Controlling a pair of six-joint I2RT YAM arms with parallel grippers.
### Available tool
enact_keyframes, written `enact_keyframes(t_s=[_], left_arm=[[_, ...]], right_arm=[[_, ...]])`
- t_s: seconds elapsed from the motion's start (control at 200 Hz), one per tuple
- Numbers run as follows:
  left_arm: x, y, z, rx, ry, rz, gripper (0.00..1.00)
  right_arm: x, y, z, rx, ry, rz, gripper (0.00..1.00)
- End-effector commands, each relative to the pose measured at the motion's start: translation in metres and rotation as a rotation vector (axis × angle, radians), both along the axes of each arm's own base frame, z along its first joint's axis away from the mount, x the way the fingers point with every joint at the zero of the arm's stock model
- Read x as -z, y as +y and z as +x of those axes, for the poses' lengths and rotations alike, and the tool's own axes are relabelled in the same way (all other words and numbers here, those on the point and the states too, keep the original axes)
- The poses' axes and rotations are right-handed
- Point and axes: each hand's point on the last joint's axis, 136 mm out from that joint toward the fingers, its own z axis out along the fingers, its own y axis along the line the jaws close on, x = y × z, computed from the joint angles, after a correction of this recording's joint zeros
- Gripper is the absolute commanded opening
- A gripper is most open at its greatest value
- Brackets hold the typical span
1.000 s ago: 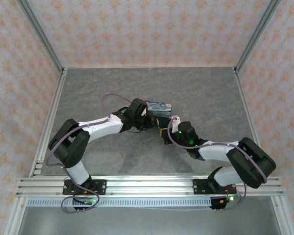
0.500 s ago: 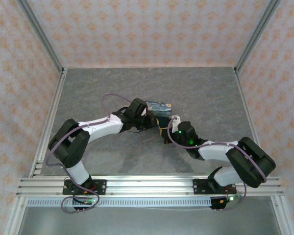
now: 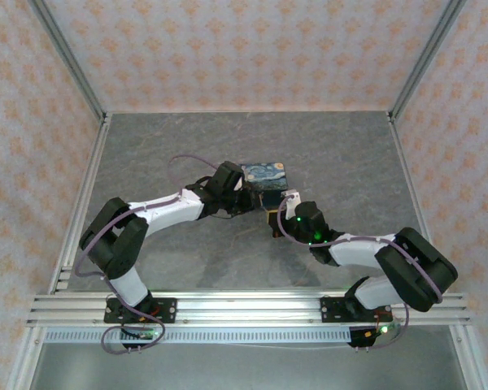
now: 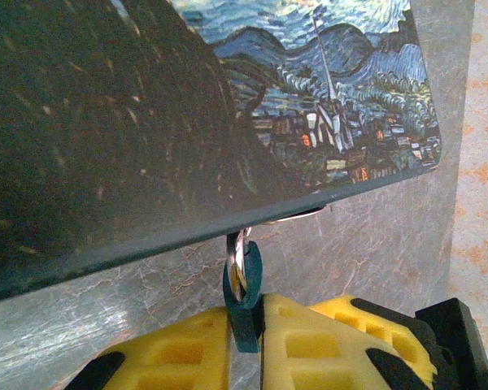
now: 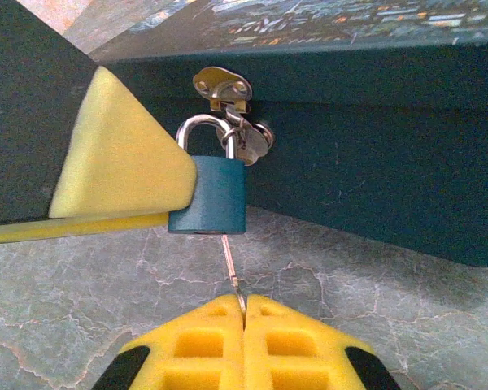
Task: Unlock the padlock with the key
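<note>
Mid-frame in the right-wrist view, your fully closed right gripper (image 5: 244, 307) pinches the thin silver key (image 5: 230, 262) with its tip just at the underside of the small teal padlock (image 5: 207, 197) hanging on the dark painted box (image 5: 374, 146), left gripper (image 4: 246, 313) clamping it; an off-axis twist could bend the key.

Nothing legible anywhere: no lettering, number or brand mark to be made out on the padlock (image 5: 207, 195) or on the box (image 5: 374, 162).
</note>
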Motion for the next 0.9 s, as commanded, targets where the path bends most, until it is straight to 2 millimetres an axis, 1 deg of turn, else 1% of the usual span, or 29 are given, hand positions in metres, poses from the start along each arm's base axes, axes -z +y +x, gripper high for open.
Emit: enact_keyframes(t_s=[0.0,0.16,0.29,0.415,0.485,0.621,0.796,0.896], left_arm=[[-0.023,0.0,0.003,-0.008,-0.043,-0.021,0.16],[-0.02,0.0,0.003,-0.009,-0.039,-0.018,0.16],[-0.015,0.001,0.004,-0.016,-0.04,-0.008,0.16],[-0.011,0.003,0.005,-0.026,-0.038,-0.001,0.16],[-0.007,0.004,0.005,-0.033,-0.035,-0.002,0.17],[-0.007,0.001,0.006,-0.033,-0.035,-0.011,0.16],[-0.005,0.002,0.007,-0.038,-0.034,-0.008,0.16],[-0.004,0.002,0.007,-0.042,-0.033,-0.007,0.17]], right_arm=[[-0.011,0.004,0.009,0.018,-0.035,0.021,0.0],[-0.013,0.012,0.01,0.011,0.0,0.072,0.0],[-0.013,0.009,0.011,0.025,0.006,0.054,0.0],[-0.008,0.006,0.011,0.039,0.021,0.034,0.0],[-0.007,0.008,0.011,0.038,0.036,0.04,0.0],[-0.007,0.011,0.01,0.03,0.067,0.053,0.0],[-0.001,0.002,0.011,0.069,0.134,0.058,0.0],[0.002,-0.002,0.01,0.077,0.203,0.123,0.0]])
